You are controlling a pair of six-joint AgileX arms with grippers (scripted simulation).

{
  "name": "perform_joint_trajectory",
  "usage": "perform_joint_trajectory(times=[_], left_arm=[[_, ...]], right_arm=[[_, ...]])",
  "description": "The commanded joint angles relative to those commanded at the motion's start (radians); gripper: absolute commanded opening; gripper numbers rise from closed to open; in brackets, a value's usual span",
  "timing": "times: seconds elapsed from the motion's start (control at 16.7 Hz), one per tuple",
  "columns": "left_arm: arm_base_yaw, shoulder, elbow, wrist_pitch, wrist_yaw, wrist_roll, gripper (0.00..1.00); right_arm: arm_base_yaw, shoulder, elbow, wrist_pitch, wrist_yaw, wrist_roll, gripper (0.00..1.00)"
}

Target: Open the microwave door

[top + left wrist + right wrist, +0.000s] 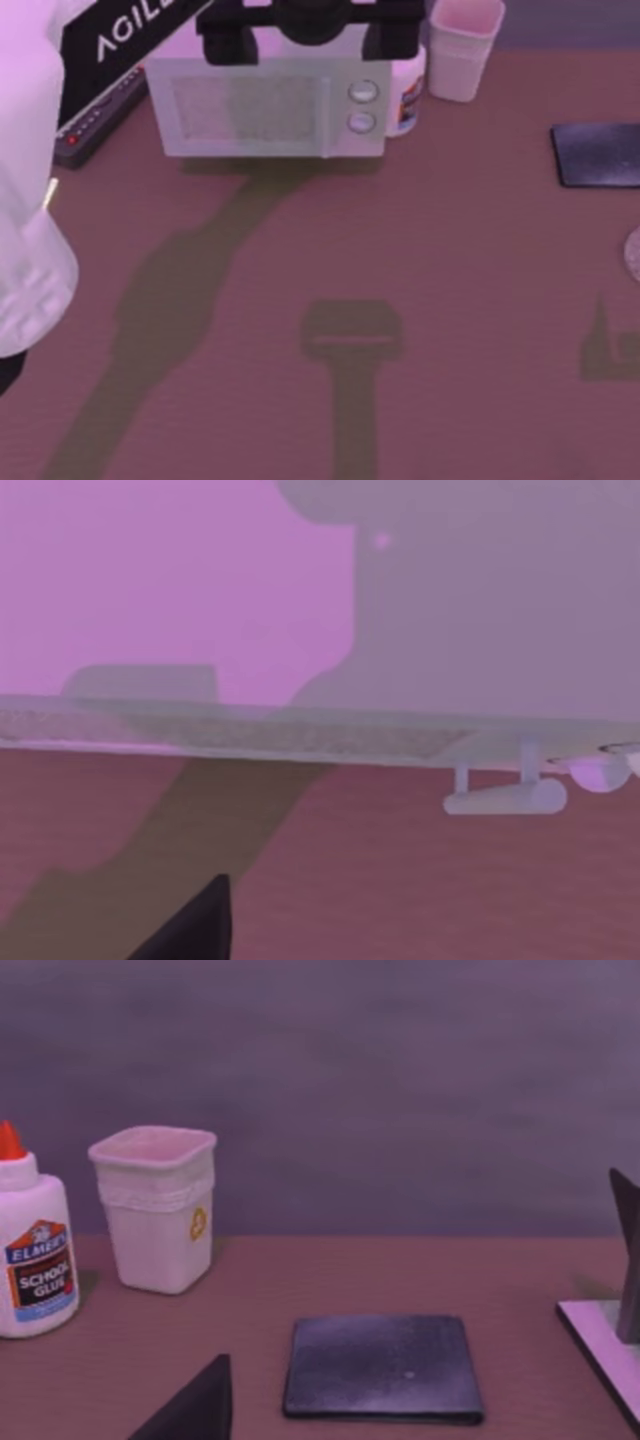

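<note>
The white microwave (270, 105) stands at the back of the table, left of centre. The microwave door (245, 110) with its grey mesh window lies flush with the front, beside two silver knobs (362, 107). My left gripper (312, 57) hangs open above the microwave's top, holding nothing. In the left wrist view the door (250, 730) shows edge-on as a thin strip, with its bar handle (505, 798) off to one side of my one visible finger (205, 925). My right arm is out of the top view; one of its fingers (200, 1405) shows over bare table.
A white glue bottle (405, 95) and a pale cup (462, 45) stand right of the microwave. A dark flat pad (598, 155) lies at the right edge, with a grey disc (632, 255) below it. A black box (95, 125) sits left of the microwave.
</note>
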Motion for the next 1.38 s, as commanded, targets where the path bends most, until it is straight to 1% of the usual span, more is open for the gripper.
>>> perform_joint_trajectory(times=[0.42,0.54,0.84,1.08,1.38], left_arm=[[0.0,0.019,0.013,-0.002,0.0,-0.003,1.0],[0.008,0.038,-0.005,0.036,0.004,0.008,1.0],[0.043,0.12,-0.07,0.199,0.02,0.041,1.0],[0.046,0.127,-0.074,0.209,0.021,0.044,1.0],[0.046,0.127,-0.074,0.209,0.021,0.044,0.62]], right_arm=[[0.0,0.0,0.0,0.0,0.0,0.0,1.0],[0.0,0.0,0.0,0.0,0.0,0.0,1.0],[0.0,0.0,0.0,0.0,0.0,0.0,1.0],[0.0,0.0,0.0,0.0,0.0,0.0,1.0],[0.0,0.0,0.0,0.0,0.0,0.0,1.0]])
